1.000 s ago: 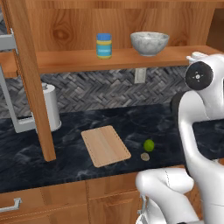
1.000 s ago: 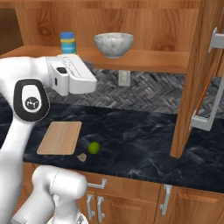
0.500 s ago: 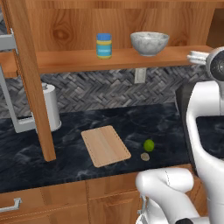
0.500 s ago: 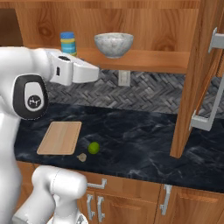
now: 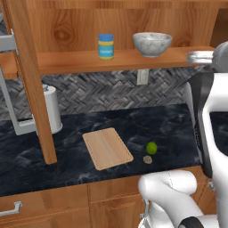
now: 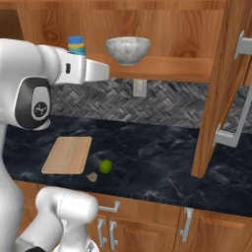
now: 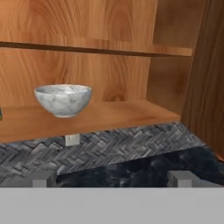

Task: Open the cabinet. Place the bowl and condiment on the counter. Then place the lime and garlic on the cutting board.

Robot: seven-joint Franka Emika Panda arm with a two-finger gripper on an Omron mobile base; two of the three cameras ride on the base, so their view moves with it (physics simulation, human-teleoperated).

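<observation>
Up on the open cabinet (image 5: 67, 26) shelf sits the bowl (image 7: 63, 99), beside the condiment (image 5: 106, 46); my claw (image 7: 111, 178) is spread wide, empty, facing it for a reach.

The white arm (image 6: 34, 93) rises from the base, bends at a dark elbow and reaches level and forward, its claw (image 7: 111, 178) open wide, both fingertips (image 7: 43, 178) far apart.
</observation>
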